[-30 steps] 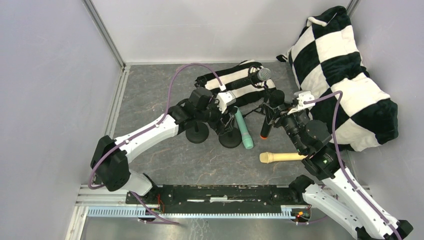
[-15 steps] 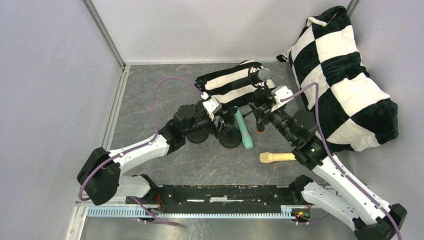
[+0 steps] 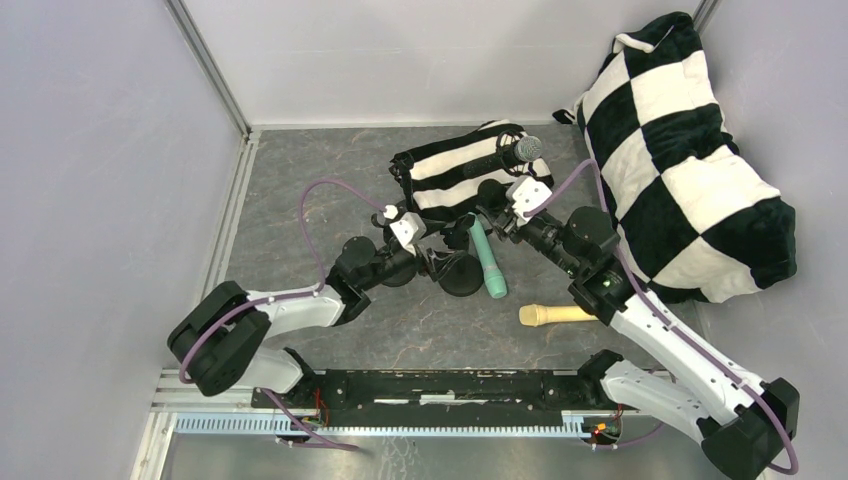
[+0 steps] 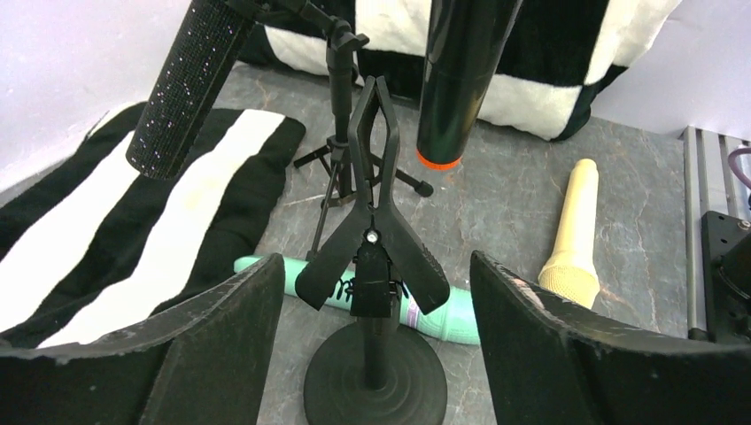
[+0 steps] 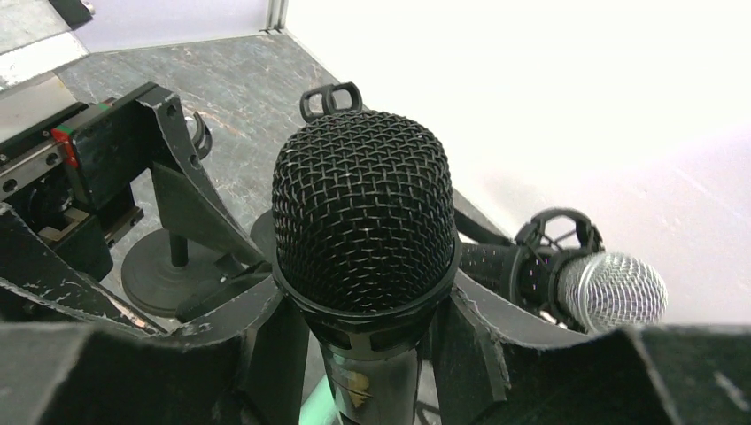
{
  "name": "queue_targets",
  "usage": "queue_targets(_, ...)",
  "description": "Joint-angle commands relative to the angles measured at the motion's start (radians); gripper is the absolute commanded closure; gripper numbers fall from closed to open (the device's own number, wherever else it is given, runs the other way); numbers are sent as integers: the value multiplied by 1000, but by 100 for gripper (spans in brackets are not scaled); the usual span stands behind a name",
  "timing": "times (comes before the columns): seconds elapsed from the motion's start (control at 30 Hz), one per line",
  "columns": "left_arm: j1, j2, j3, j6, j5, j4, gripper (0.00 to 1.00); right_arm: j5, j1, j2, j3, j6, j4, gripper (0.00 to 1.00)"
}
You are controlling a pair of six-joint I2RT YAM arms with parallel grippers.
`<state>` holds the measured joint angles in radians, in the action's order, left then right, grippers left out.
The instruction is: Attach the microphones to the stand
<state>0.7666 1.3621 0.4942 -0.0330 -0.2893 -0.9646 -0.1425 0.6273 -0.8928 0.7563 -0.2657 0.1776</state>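
L gripper (image 4: 374, 264) jaws apart, straddling stand (image 4: 372, 390). R gripper (image 5: 367, 310) clamped on black mic (image 5: 365, 221); only L wrist cam shows its orange-ring end by stand's clip tip. Behind stand: mint mic (image 4: 452, 319); cream mic (image 4: 571, 239) right of stand.

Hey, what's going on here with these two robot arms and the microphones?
The right gripper is shut on the black microphone with the orange ring, holding it upright, orange end down, close by the clip stand. The left gripper is open, with its fingers on either side of that stand and not gripping it. The silver-headed microphone already sits in a holder on a tripod. The mint green microphone and the cream-yellow microphone lie on the table, not yet attached.
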Motion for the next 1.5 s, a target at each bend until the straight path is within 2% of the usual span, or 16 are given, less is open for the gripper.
queue_targets(0.0,5,39,-18,-48,36,-238,20,-101,0,-36,97,-95,96,100)
queue_targets(0.13,5,68,-9,-83,43,-260,14,-161,1,-82,145,-152,71,100)
queue_targets(0.53,5,88,-13,-74,19,-260,13,-176,33,-217,287,-281,-88,100)
queue_targets(0.63,5,104,-6,-68,15,-262,13,-154,50,-232,298,-286,-105,100)
queue_targets(0.77,5,115,0,-60,16,-261,18,-128,74,-246,303,-295,-120,100)
queue_targets(0.8,5,115,3,-58,15,-257,21,-123,81,-249,304,-297,-122,100)
queue_targets(0.9,5,117,28,-58,10,-216,41,-106,90,-250,302,-299,-127,100)
queue_targets(1.07,5,117,62,-56,-20,-154,63,-83,98,-253,292,-309,-129,100)
queue_targets(1.1,5,117,68,-54,-27,-145,70,-79,97,-254,290,-310,-129,100)
queue_targets(1.17,5,120,74,-52,-35,-131,93,-75,97,-256,287,-311,-123,100)
queue_targets(1.2,5,120,73,-55,-32,-133,97,-75,98,-258,284,-314,-121,100)
queue_targets(1.47,5,116,73,-55,-24,-134,98,-123,97,-273,242,-303,-152,100)
